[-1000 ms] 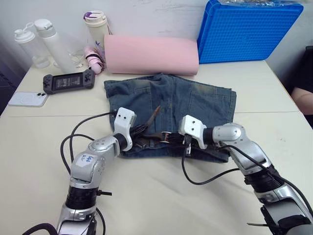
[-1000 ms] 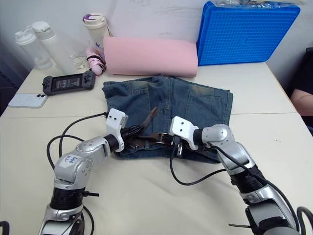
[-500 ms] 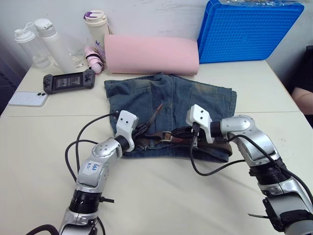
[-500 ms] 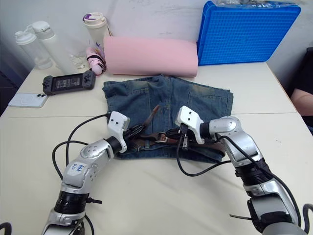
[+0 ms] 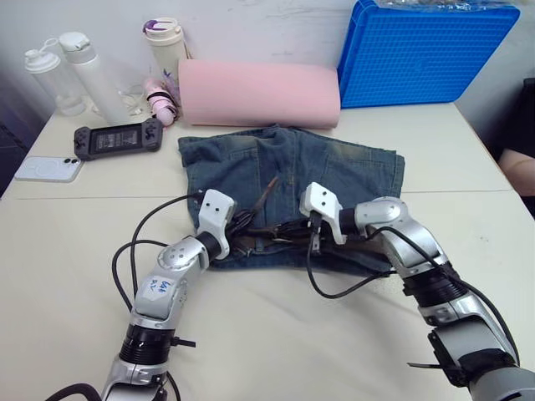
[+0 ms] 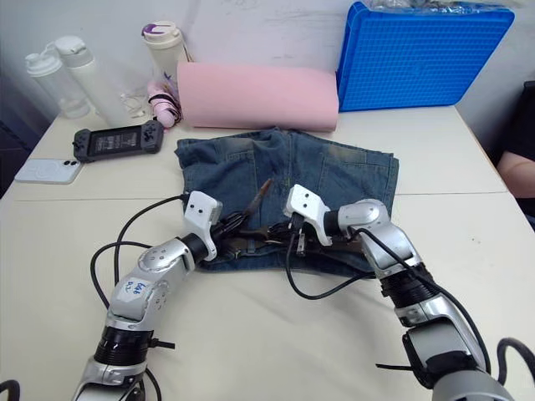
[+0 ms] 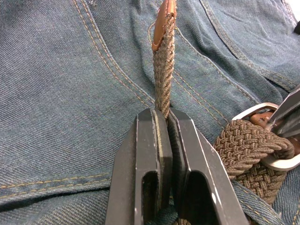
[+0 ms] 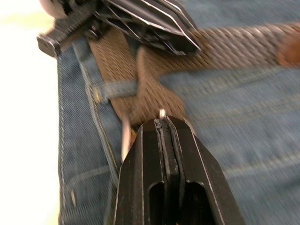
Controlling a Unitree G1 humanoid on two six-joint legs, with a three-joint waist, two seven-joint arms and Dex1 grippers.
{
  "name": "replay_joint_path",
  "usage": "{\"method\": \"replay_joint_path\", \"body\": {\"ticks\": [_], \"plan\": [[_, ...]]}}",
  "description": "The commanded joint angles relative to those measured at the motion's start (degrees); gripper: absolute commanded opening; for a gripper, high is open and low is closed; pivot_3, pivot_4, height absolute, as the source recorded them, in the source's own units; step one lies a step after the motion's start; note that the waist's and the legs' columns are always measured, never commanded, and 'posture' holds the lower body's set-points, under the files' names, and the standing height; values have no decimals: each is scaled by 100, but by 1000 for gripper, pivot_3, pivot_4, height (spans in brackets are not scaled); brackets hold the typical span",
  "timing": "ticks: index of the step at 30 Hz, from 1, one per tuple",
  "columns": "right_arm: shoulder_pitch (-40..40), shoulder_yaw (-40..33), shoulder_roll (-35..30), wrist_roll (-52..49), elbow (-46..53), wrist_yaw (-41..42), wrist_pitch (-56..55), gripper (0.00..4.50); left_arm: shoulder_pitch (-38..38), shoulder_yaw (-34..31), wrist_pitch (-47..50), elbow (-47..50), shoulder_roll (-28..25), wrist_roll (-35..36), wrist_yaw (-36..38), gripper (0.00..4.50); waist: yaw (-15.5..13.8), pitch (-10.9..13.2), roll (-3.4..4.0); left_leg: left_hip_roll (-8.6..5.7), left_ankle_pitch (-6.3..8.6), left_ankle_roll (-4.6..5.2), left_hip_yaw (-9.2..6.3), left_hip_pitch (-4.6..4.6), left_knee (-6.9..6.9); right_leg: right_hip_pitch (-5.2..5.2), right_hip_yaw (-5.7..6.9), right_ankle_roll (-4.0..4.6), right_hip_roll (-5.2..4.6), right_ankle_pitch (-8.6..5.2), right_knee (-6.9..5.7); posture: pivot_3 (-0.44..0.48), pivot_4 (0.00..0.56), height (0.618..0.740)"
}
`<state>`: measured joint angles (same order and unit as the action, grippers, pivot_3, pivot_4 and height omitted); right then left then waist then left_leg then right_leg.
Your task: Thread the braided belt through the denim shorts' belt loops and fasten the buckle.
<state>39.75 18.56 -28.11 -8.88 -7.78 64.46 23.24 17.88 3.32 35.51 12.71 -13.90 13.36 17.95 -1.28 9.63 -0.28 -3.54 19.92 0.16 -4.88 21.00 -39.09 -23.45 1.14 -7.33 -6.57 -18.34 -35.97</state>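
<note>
We clamp our left gripper (image 7: 164, 123) on the braided belt (image 7: 163, 70) and our right gripper (image 8: 164, 123) on the buckle (image 7: 276, 136) to fasten them over the denim shorts (image 5: 334, 175).

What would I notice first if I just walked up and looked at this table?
Probably the two robot arms meeting over the denim shorts in the middle of the table. The left gripper is shut on the braided belt, whose tip sticks up between its fingers, and the right gripper is at the silver buckle. Behind the shorts lie a big pink roll and a bright blue crate.
</note>
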Motion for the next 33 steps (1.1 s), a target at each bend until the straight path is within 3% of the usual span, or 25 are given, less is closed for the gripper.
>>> {"method": "replay_joint_path", "body": {"ticks": [1, 10, 16, 22, 25, 33], "plan": [[122, 216, -33, 185, -385, 270, -244, 31, -53, 108, 19, -110, -7, -57, 65, 0, 6, -1, 2, 1, 0, 0, 0, -1, 0, 0, 1, 0, 1, 0, -1, 0, 150, 740], [570, 636, 15, 396, -1300, 885, 86, 31, -36, 92, -132, -170, 31, -128, 41, 0, 4, -8, 5, 1, 0, 0, -1, -7, 0, 5, 1, 0, 0, 0, -1, 0, 150, 740], [537, 1252, -1, 904, -1363, 1075, 133, 31, 270, -8, -108, -187, 121, 79, 158, 0, -1, -95, 4, 1, 1, 0, -8, -11, 4, 10, 4, 0, -1, 0, 0, 0, 150, 740], [438, 1678, 49, 1376, -1387, 1075, 466, 31, 978, -327, -8, -357, 332, 706, 538, 0, 4, -145, -8, 2, 6, -3, -13, -24, 9, 22, 7, 2, 1, -1, 3, 0, 150, 740], [386, 1806, 60, 1592, -1432, 1048, 479, 31, 1407, -298, 171, -535, 319, 1026, 983, 0, 7, -165, 2, 7, 24, 0, -24, -89, 24, 99, 9, 6, 5, -3, 28, 0, 150, 740], [94, 2076, -59, 2393, -1264, 765, -714, 31, 2970, -411, 515, -1447, 607, 1561, 1652, 0, 9, -176, -1, -12, 29, -1, -68, -92, 16, 99, 7, 5, 12, -3, 31, 0, 150, 740]]}}
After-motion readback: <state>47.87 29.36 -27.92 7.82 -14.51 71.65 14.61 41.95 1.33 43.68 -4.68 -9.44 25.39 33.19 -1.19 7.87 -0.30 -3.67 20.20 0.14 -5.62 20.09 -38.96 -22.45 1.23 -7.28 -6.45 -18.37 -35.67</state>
